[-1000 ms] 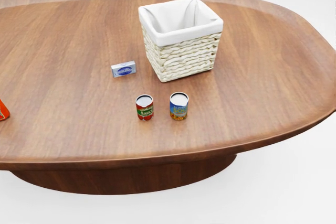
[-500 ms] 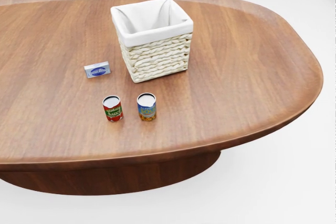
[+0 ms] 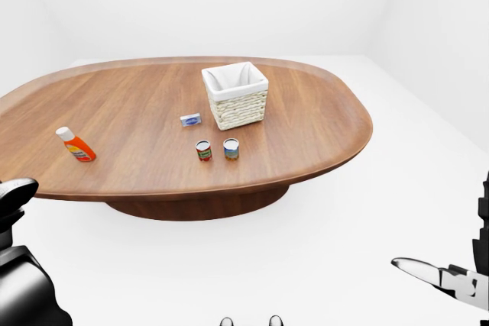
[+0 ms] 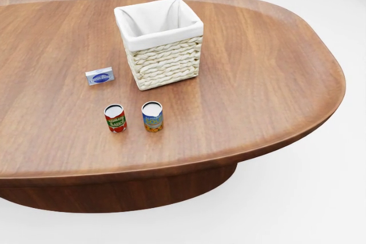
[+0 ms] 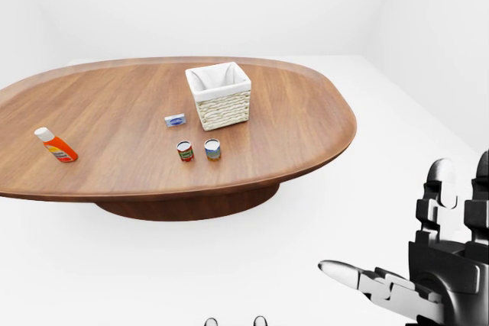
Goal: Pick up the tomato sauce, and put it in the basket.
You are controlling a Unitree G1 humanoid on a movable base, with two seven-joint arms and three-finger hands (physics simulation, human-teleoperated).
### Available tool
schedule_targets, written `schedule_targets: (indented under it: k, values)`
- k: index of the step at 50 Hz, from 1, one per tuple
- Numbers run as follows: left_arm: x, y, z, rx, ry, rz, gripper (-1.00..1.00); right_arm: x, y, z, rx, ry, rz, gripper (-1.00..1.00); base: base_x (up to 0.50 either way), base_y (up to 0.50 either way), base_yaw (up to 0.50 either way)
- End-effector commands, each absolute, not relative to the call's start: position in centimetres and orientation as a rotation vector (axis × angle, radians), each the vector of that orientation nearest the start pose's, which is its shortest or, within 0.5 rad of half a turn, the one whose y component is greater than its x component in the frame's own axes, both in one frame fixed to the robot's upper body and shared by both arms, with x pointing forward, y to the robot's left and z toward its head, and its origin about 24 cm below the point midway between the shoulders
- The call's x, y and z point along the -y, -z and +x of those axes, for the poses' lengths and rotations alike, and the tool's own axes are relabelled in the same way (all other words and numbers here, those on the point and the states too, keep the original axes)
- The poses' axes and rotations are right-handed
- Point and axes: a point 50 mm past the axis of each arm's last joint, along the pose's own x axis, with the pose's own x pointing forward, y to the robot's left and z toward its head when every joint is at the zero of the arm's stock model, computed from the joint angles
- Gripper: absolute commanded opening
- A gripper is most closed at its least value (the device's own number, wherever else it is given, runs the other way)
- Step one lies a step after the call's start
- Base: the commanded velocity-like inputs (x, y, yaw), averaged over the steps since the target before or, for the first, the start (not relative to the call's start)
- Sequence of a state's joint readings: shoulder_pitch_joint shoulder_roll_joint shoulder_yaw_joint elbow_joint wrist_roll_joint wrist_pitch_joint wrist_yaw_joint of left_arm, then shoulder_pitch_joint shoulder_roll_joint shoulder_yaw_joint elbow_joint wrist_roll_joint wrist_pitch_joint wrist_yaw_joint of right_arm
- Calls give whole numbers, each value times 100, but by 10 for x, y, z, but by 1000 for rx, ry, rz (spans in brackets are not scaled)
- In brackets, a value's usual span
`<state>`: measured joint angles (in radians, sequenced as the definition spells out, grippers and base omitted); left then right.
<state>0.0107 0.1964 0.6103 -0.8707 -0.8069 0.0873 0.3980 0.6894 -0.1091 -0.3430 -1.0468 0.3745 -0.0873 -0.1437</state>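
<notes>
The tomato sauce can (image 4: 115,118), red-labelled with a white lid, stands upright on the wooden table (image 4: 257,72). It is just left of a blue and yellow can (image 4: 152,116). The wicker basket (image 4: 159,41) with a white liner stands above both cans in the head view, and nothing shows inside it. My right hand (image 5: 405,253) is low at the right-eye view's bottom right, far from the table, fingers spread and holding nothing. My left hand (image 3: 17,211) shows as a dark shape at the left-eye view's bottom left, its fingers unclear.
A small blue box (image 4: 100,76) lies left of the basket. An orange bottle (image 3: 76,144) lies far left on the table. White floor surrounds the oval table, whose near edge runs across the lower head view.
The whole head view has shifted: table, basket and cans slid leftward in the picture, so the camera moved right. The things themselves have not moved.
</notes>
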Motion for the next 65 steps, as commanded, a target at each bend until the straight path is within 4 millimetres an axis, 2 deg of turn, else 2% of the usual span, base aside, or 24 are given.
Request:
schedule_targets:
  k: [1, 65]
  values:
    - [-265, -230, 151, 848, -452, -471, 100, 221, -184, 96, 517, 359, -46, 100, 16, 0, 0]
    - [-262, -225, 156, 826, -445, -458, 100, 219, -184, 97, 532, 351, -51, 100, 31, 0, 0]
